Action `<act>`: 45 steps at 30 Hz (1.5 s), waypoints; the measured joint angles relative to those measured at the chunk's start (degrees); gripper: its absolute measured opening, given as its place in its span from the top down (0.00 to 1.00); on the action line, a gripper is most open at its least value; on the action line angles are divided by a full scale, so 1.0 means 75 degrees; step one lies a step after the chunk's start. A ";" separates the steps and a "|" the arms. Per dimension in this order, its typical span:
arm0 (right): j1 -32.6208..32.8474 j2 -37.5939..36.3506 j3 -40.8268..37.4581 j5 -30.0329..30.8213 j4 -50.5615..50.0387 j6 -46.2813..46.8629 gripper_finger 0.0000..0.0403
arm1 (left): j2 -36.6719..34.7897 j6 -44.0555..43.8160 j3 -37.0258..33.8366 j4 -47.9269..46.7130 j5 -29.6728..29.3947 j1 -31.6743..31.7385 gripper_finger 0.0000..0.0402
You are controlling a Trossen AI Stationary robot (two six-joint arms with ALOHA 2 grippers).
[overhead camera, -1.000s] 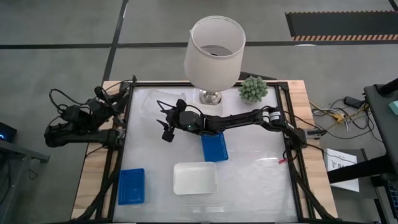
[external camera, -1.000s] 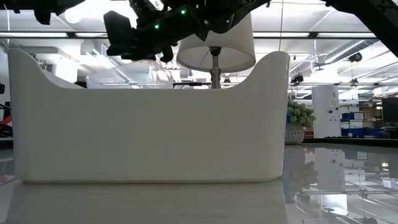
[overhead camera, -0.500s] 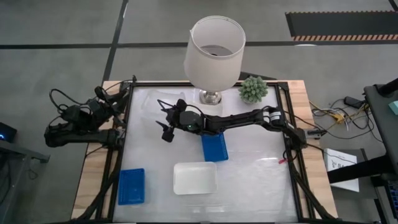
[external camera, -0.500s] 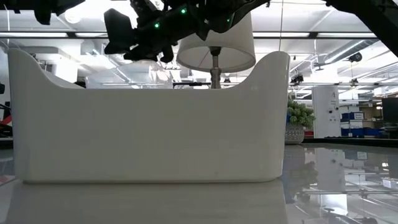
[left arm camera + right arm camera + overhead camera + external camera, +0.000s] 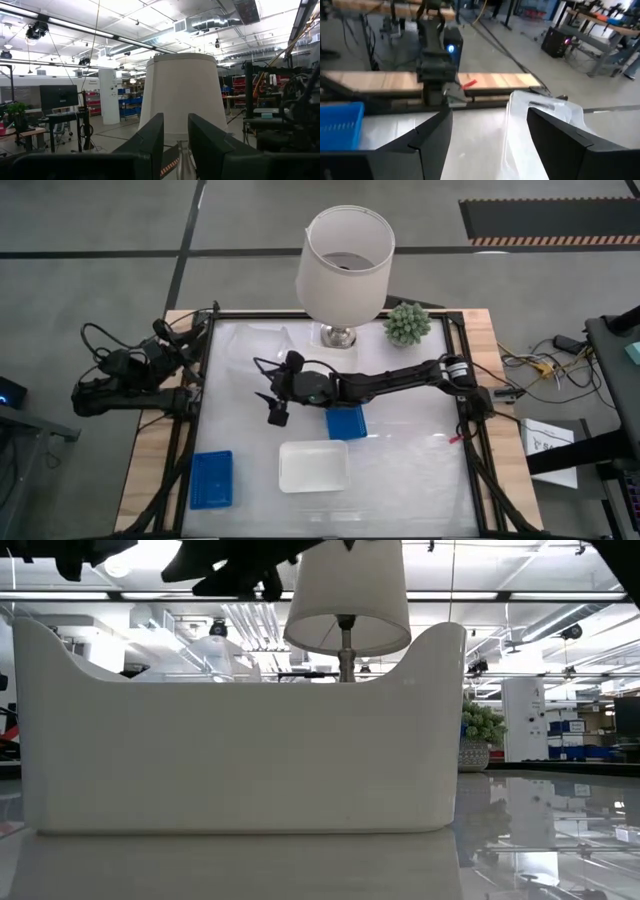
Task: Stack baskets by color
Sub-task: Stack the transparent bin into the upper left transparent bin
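Two blue baskets rest flat on the table: one [image 5: 211, 479] at the near left, one [image 5: 346, 422] in the middle, partly under my right arm. A white basket [image 5: 313, 466] sits near the front edge and fills the low view [image 5: 240, 740]. My right gripper [image 5: 272, 408] hovers open above the table, left of the middle blue basket, with nothing between its fingers [image 5: 490, 145]. The right wrist view shows a blue basket [image 5: 340, 125] off to one side. My left gripper [image 5: 175, 145] is parked at the table's left edge [image 5: 178, 345], with a narrow empty gap between its fingers.
A clear plastic container [image 5: 266, 340] lies at the far left of the table, ahead of my right gripper [image 5: 540, 112]. A lamp with a white shade [image 5: 347, 265] and a small potted plant [image 5: 407, 323] stand at the far edge.
My right gripper has moved toward the table's near edge and risen, away from the clear container. In the low view it has climbed almost out of the top of the picture. The baskets have stayed where they were.
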 joint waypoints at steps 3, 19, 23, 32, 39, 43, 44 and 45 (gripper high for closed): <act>0.0114 -0.0198 -0.0003 0.0001 -0.0564 0.0031 0.39 | 0.0000 -0.0001 -0.0001 0.0001 0.0004 -0.0003 0.82; 0.0490 -0.1167 -0.0771 0.0071 -0.2081 0.0556 0.42 | 0.0971 -0.0005 0.0003 -0.0398 0.1080 -0.0006 0.82; 0.0552 -0.1483 -0.1350 0.0065 -0.1978 0.0571 0.42 | 0.1546 -0.0004 0.0074 -0.0386 0.1274 0.0000 0.82; 0.0593 -0.2853 -0.3786 0.0066 -0.0450 0.0536 0.42 | 0.2730 -0.0009 0.0531 -0.1226 0.2077 0.0000 0.82; 0.0879 -0.3907 -0.5566 0.0059 0.0879 0.0724 0.42 | 0.3345 -0.0917 0.1498 -0.3915 0.3086 0.0000 0.82; 0.0984 -0.4407 -0.6282 0.0055 0.1457 0.0540 0.42 | 0.3615 -0.1597 0.1595 -0.4107 0.3142 0.0001 0.82; 0.0986 -0.4504 -0.6410 0.0048 0.1634 0.0530 0.42 | 0.3678 -0.1605 0.1603 -0.4116 0.3142 0.0003 0.82; 0.0986 -0.4616 -0.6539 0.0033 0.1721 0.0532 0.42 | 0.3742 -0.1608 0.1616 -0.4132 0.3142 0.0000 0.81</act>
